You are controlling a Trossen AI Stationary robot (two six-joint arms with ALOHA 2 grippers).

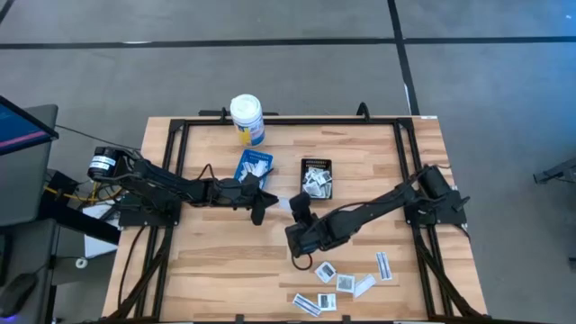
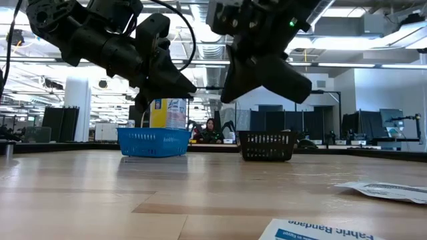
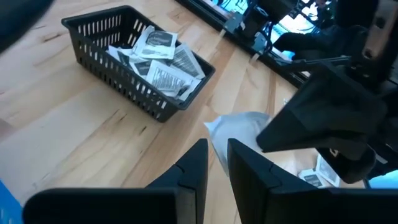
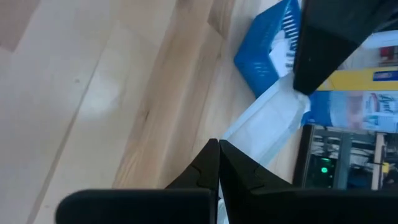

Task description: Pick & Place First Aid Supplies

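Wooden worktop [image 1: 225, 270] with black frame; white bottle [image 1: 247, 118] with yellow label at the far edge, blue tray [image 1: 253, 166] just in front of it, black tray [image 1: 316, 177] to its right, both holding white packets. Left arm reaches in from the left, left gripper [image 1: 259, 205] just below the blue tray; right arm comes diagonally from the right, right gripper [image 1: 300, 209] below-left of the black tray, the two grippers near each other at centre. Loose first aid packets [image 1: 346, 281] lie scattered on the near right of the worktop.
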